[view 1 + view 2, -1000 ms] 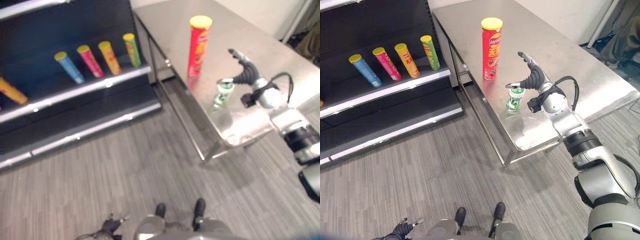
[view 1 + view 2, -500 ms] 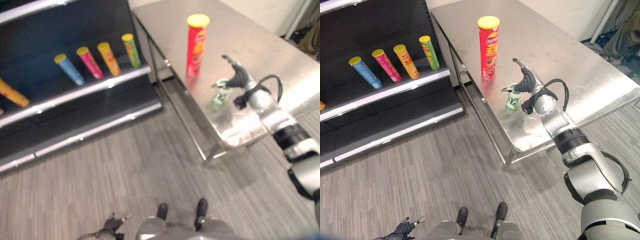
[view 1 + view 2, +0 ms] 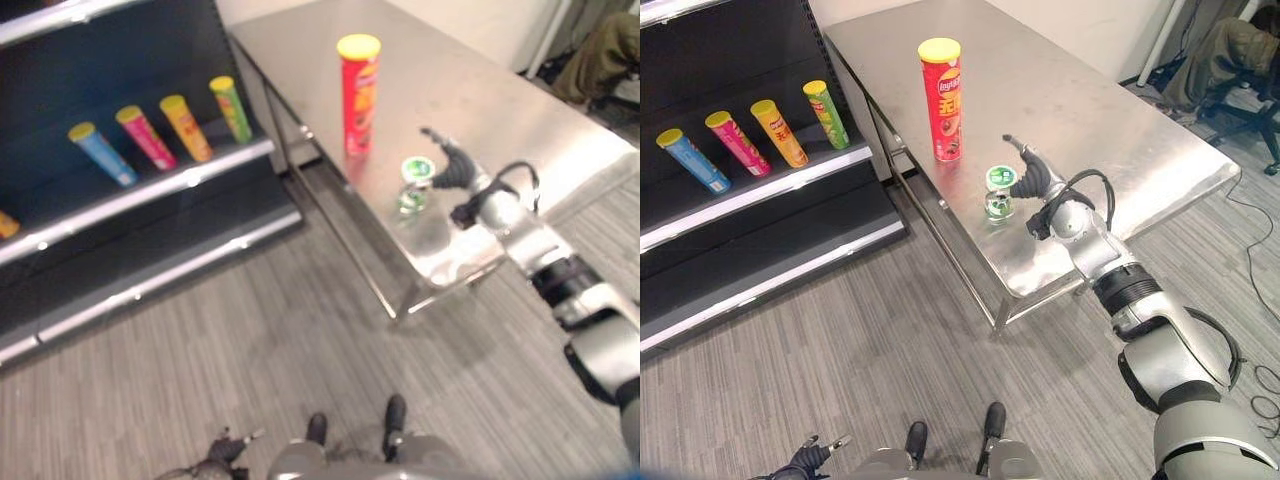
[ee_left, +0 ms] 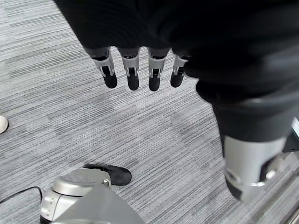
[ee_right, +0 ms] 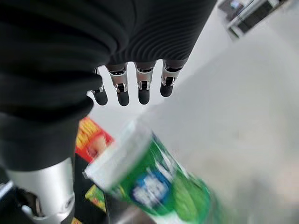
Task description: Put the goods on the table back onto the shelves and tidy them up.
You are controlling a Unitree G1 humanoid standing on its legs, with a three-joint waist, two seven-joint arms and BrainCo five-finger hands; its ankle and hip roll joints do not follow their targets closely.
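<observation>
Two goods are on the steel table point(image 3: 1110, 110) so far: a tall red can point(image 3: 942, 100) and a small green cup point(image 3: 999, 192) just nearer. Right hand point(image 3: 1032, 176) is beside the cup, fingers straight, nothing gripped yet. Left hand point(image 4: 135, 70) hangs relaxed over the floor. Five cans point(image 3: 750, 135) already sit on the shelf point(image 3: 760, 190) at left.

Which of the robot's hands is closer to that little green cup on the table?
The right robot hand is nearer: open, right beside the green cup on the table. The left robot hand hangs low over the floor, far from it.
</observation>
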